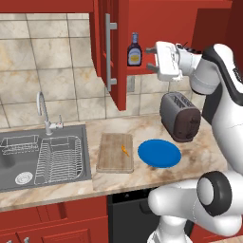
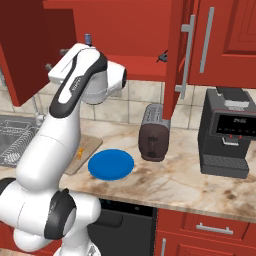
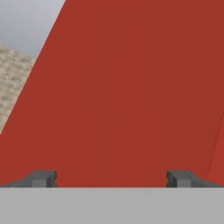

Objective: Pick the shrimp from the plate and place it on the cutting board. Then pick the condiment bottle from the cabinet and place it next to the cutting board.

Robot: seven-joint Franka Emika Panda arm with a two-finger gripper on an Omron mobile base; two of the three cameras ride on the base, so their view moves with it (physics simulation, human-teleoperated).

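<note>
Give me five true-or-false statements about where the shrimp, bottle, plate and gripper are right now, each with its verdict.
1. The shrimp lies on the cutting board. True.
2. The plate holds the shrimp. False: the plate is bare; the shrimp is on the board.
3. The condiment bottle stands upright in the cabinet. True.
4. The gripper is shut on the bottle. False: its fingers are spread and the bottle stands apart from them.
5. The toaster sits in the sink. False: it stands on the counter behind the plate.
</note>
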